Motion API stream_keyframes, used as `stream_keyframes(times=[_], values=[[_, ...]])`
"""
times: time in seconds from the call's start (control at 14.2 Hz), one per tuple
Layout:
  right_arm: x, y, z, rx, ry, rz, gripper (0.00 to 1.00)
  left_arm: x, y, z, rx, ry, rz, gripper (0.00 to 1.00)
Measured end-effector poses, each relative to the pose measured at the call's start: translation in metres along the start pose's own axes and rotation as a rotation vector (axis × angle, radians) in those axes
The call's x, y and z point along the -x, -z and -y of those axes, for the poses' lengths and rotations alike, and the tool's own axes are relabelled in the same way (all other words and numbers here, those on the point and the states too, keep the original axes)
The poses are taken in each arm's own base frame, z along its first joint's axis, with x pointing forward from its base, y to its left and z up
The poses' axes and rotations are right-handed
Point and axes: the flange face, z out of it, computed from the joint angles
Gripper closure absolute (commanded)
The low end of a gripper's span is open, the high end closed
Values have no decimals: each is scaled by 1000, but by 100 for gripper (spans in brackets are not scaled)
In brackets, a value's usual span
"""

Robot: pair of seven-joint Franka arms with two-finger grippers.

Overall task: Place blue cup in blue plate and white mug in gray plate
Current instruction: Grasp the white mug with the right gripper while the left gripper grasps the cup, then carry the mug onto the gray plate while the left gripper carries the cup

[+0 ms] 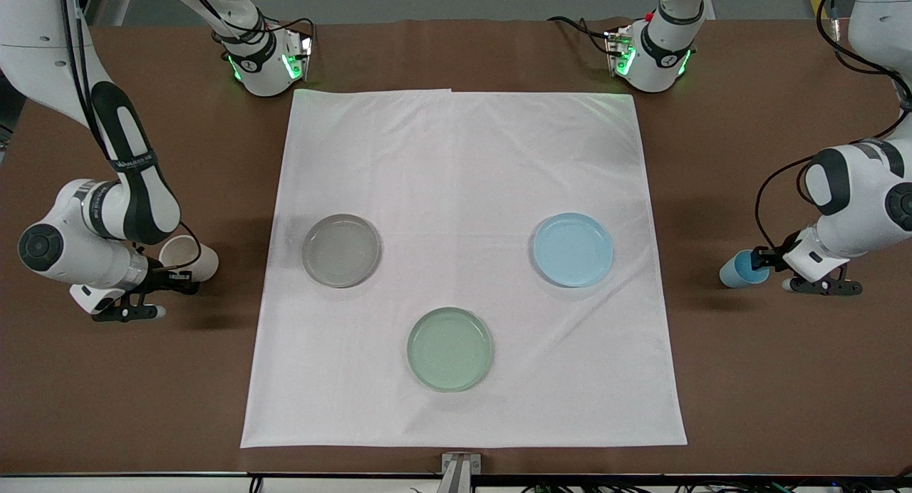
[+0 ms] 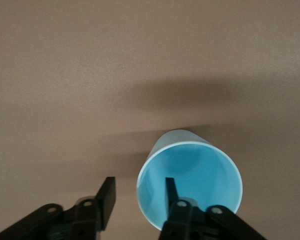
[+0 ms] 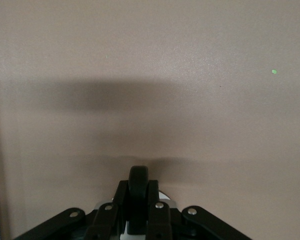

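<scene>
The blue cup (image 1: pixel 737 271) stands upright on the brown table off the cloth, at the left arm's end. My left gripper (image 1: pixel 769 265) is open at its mouth. In the left wrist view one finger (image 2: pixel 170 192) is inside the cup (image 2: pixel 195 175), the other outside, and neither touches the wall. My right gripper (image 1: pixel 167 283) is shut on the dark handle (image 3: pixel 138 177) of the white mug (image 1: pixel 191 256), which is tilted low over the brown table at the right arm's end. The gray plate (image 1: pixel 340 250) and the blue plate (image 1: pixel 573 249) sit on the cloth, with nothing on them.
A pale green plate (image 1: pixel 449 348) sits on the white cloth (image 1: pixel 463 158), nearer the front camera than the other two plates. The brown table (image 1: pixel 784 379) surrounds the cloth. The arm bases stand along the edge farthest from the camera.
</scene>
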Motion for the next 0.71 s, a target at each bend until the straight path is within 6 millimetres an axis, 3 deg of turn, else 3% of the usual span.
stream_keyframes(times=[0.21, 0.35, 0.49, 0.71], values=[[0, 2, 3, -5, 6, 15, 97, 0, -2, -3, 3, -4, 2, 100], [-4, 23, 19, -13, 33, 51, 97, -4, 4, -11, 4, -16, -9, 100], [-9, 59, 55, -10, 68, 53, 97, -11, 13, -24, 7, -12, -30, 100], [-6, 88, 152, 7, 18, 62, 97, -26, 45, -73, 25, 57, -68, 100]])
